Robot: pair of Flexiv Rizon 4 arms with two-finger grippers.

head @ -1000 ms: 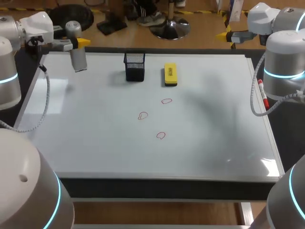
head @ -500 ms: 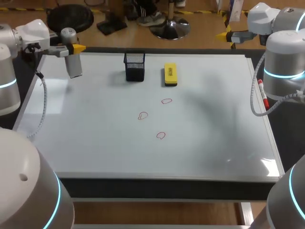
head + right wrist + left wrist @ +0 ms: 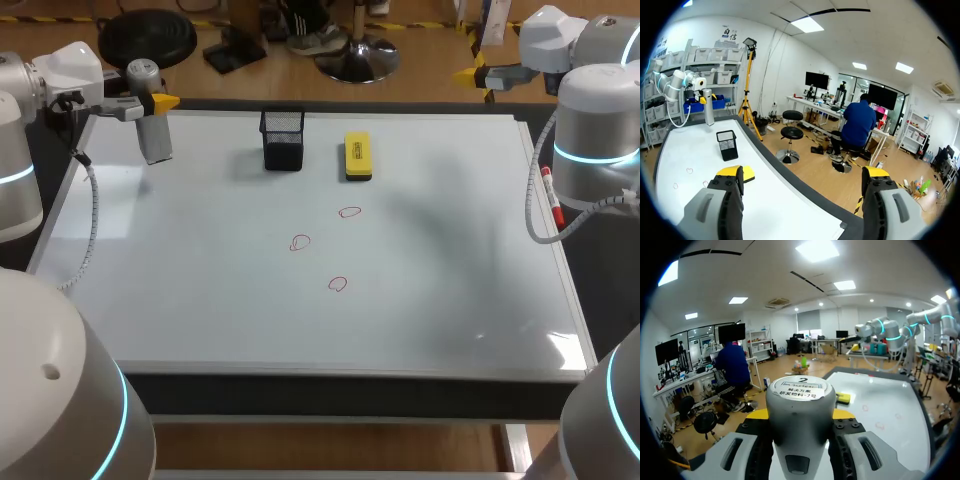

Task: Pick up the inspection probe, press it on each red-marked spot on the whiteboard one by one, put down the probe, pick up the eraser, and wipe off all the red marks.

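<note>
My left gripper (image 3: 152, 102) is shut on the grey cylindrical probe (image 3: 152, 132), which hangs upright above the far left corner of the whiteboard (image 3: 200, 280). In the left wrist view the probe (image 3: 795, 405) fills the space between the fingers of that gripper (image 3: 800, 415). Three red marks (image 3: 349, 212) (image 3: 300, 243) (image 3: 338, 284) sit near the board's middle. The yellow eraser (image 3: 357, 157) lies at the far middle. Past the far right corner my right gripper (image 3: 478, 72) is raised; the right wrist view shows this gripper (image 3: 804, 175) open and empty.
A black mesh holder (image 3: 283, 140) stands left of the eraser at the back. A red marker (image 3: 548, 197) lies along the board's right edge. The right arm's base (image 3: 595, 140) rises at the right side.
Over the last second my left gripper carried the probe a little left and down, then held still. The right arm has not moved.
</note>
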